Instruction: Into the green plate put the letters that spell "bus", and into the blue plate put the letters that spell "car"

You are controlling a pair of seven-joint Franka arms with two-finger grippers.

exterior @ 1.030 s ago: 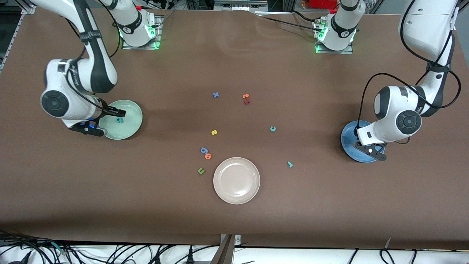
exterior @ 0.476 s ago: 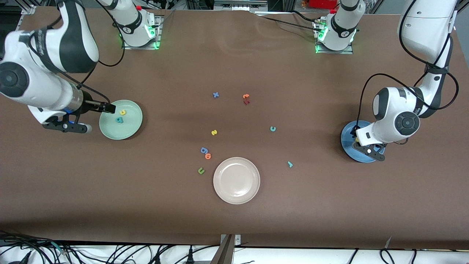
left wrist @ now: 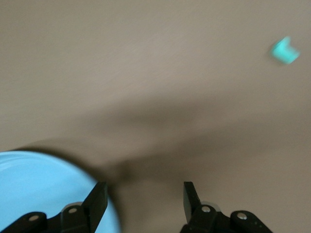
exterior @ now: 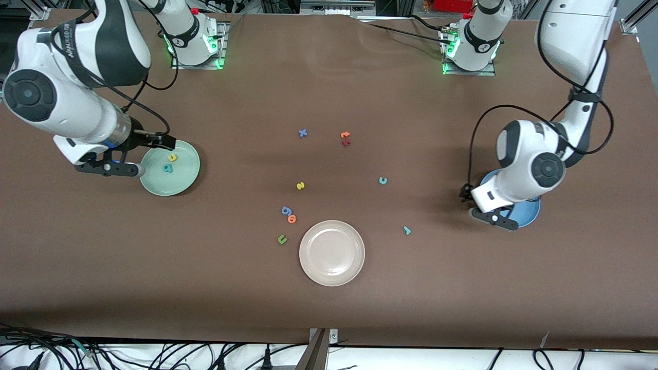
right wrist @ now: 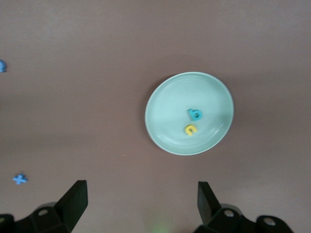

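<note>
The green plate (exterior: 180, 180) holds the teal b (exterior: 166, 167) and the yellow u (exterior: 172, 157); the right wrist view shows the green plate (right wrist: 167, 131), the b (right wrist: 195, 114) and the u (right wrist: 190, 129). My right gripper (exterior: 162, 140) hangs open and empty over that plate's rim, its own view (right wrist: 141, 194). On the bare table lie the yellow s (exterior: 300, 185), teal c (exterior: 382, 180) and teal r (exterior: 406, 230). The left hand hides most of the blue plate (exterior: 528, 213) (left wrist: 43, 189). My left gripper (exterior: 467, 195) (left wrist: 144, 194) is open and empty beside it.
A cream plate (exterior: 331, 252) sits nearest the front camera. Around the middle lie a blue x (exterior: 303, 133), an orange and red pair (exterior: 345, 137), a blue g (exterior: 286, 210), an orange o (exterior: 292, 219) and a green u (exterior: 281, 239). A blurred teal letter (left wrist: 285, 51) shows in the left wrist view.
The left gripper has opened and moved off the blue plate toward the table's middle. The right arm rose from the green plate, where the yellow u now shows.
</note>
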